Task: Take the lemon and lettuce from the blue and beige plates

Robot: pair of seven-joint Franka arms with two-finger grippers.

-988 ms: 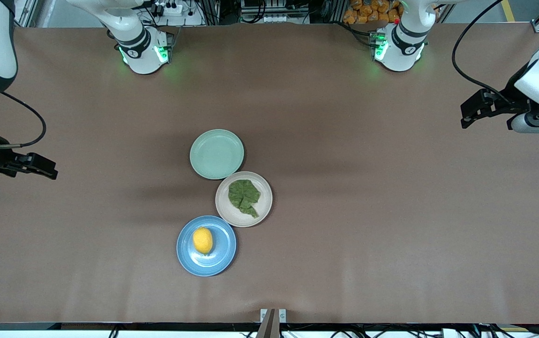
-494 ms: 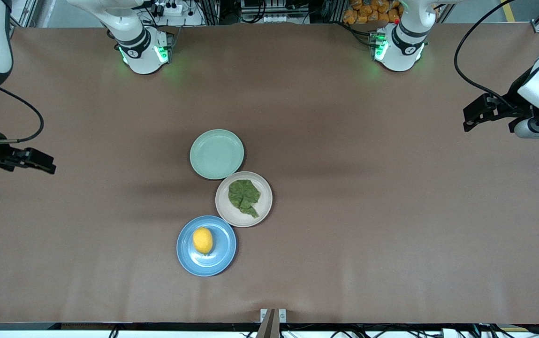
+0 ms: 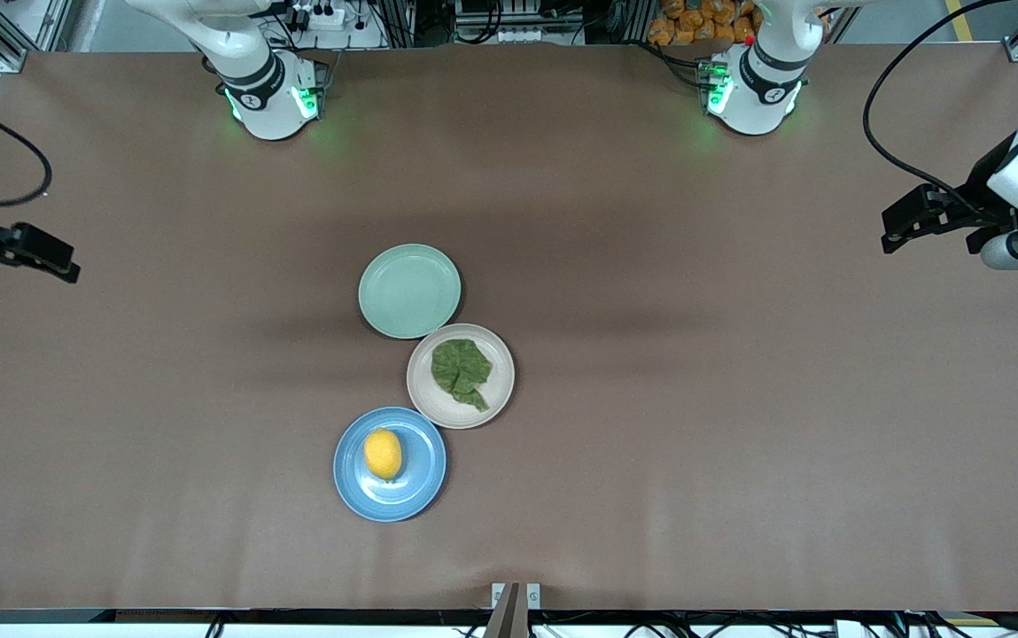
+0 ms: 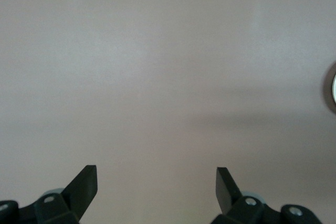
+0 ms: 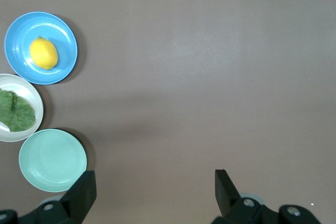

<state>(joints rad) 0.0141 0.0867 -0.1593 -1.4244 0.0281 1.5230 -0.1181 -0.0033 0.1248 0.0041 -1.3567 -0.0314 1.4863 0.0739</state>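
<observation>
The lemon (image 3: 383,453) lies on the blue plate (image 3: 421,479). The lettuce (image 3: 461,368) lies on the beige plate (image 3: 498,392), which touches the blue plate and is farther from the front camera. My right gripper (image 3: 58,263) is open and empty over bare table at the right arm's end. Its wrist view shows the lemon (image 5: 43,53), the blue plate (image 5: 20,34), the lettuce (image 5: 17,112) and the beige plate (image 5: 22,87), well away from the gripper (image 5: 155,183). My left gripper (image 3: 897,228) is open and empty over bare table at the left arm's end (image 4: 156,179).
An empty mint-green plate (image 3: 409,291) touches the beige plate, farther from the front camera; it also shows in the right wrist view (image 5: 52,159). A pale plate rim (image 4: 333,88) shows at the edge of the left wrist view.
The right gripper has drawn back toward the right arm's end of the table. The left gripper has drifted a little toward the left arm's end. Plates, lemon and lettuce have not moved.
</observation>
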